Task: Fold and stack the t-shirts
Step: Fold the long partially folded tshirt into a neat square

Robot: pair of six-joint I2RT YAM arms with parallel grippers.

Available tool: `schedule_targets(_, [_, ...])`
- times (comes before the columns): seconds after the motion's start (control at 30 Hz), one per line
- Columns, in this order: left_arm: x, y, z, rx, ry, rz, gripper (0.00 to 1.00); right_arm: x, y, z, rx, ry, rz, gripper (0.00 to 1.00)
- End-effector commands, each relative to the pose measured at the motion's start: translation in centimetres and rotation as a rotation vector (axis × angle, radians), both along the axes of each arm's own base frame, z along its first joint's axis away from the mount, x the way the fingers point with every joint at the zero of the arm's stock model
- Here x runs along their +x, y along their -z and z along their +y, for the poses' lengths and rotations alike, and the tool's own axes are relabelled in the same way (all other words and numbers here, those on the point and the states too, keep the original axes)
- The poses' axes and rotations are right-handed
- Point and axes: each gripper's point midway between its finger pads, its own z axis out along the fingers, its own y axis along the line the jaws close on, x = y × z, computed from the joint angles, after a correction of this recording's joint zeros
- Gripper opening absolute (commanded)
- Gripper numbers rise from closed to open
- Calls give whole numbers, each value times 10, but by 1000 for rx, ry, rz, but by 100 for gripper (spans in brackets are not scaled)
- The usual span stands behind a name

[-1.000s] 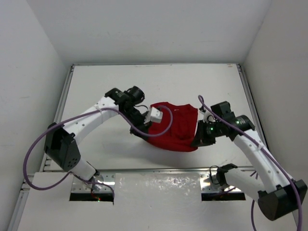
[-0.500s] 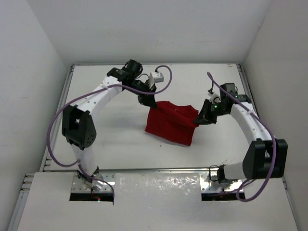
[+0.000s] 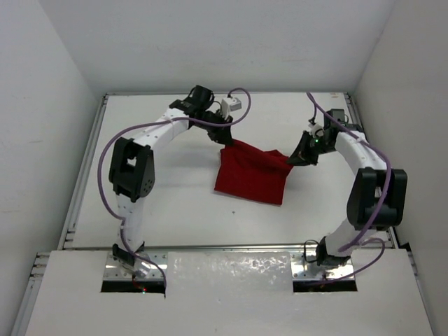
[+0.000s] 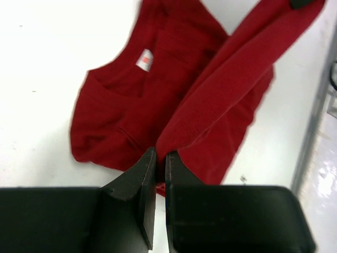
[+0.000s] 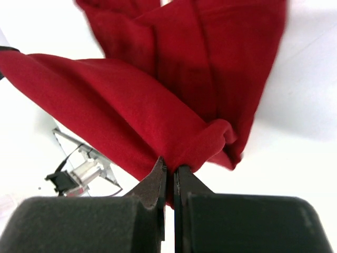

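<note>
Your left pincer (image 4: 159, 156) is clenched on the dark red t-shirt (image 3: 250, 178), its two black fingers (image 4: 138, 182) pinched almost together on a rolled edge of the cloth. From those tips, a thick fold of fabric runs away and to the right, up to the far corner of the left wrist view. Beyond and to the left of the tips, the shirt's body lies rumpled on the white table (image 3: 161, 203), the neck opening facing up with a small white label (image 4: 144, 59) inside the collar.

Your right pincer (image 5: 169, 167) is also clamped tight, gripping a bunched fold of the same shirt right at its tips. From there a broad band of cloth stretches off to its left, and more of the shirt lies on the table ahead of it in loose folds.

From above, the garment spans between your two pincers along its far edge and drapes from them toward the arm bases onto the table.
</note>
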Motion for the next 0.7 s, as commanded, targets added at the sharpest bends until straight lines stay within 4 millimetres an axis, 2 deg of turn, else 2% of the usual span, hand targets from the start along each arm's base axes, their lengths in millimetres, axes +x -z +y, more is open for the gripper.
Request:
schedule_targets(0.0, [43, 0, 4, 3, -100, -82, 0, 33, 1, -15, -48, 28, -75, 0])
schedule_targets(0.07, [54, 6, 8, 3, -135, -81, 0, 43, 15, -17, -46, 31, -46, 0])
schedule_targets(0.13, [62, 20, 11, 23, -161, -77, 0, 56, 18, -21, -51, 40, -53, 0])
schedule_targets(0.17, [64, 23, 11, 28, -167, -80, 0, 60, 28, -22, -55, 42, -33, 0])
schedule_targets(0.33, [74, 36, 13, 41, -199, -99, 0, 88, 39, -28, -70, 58, -41, 3])
schedule_targets(0.37, [74, 40, 13, 45, -202, -95, 0, 92, 42, -28, -71, 60, -40, 6])
schedule_targets(0.4, [74, 43, 14, 47, -205, -95, 0, 95, 50, -30, -74, 64, -30, 15])
schedule_targets(0.47, [78, 52, 15, 57, -222, -90, 0, 106, 51, -35, -102, 77, -42, 26])
schedule_targets(0.57, [88, 60, 19, 66, -287, -91, 0, 135, 53, -48, -166, 117, -96, 41])
schedule_targets(0.6, [90, 66, 24, 78, -317, -92, 0, 152, 42, -51, -176, 123, -143, 44])
schedule_targets(0.63, [96, 63, 25, 57, -349, -103, 0, 160, 46, -52, -182, 125, -143, 44])
schedule_targets(0.67, [98, 65, 27, 55, -368, -101, 0, 168, 42, -55, -195, 116, -167, 44])
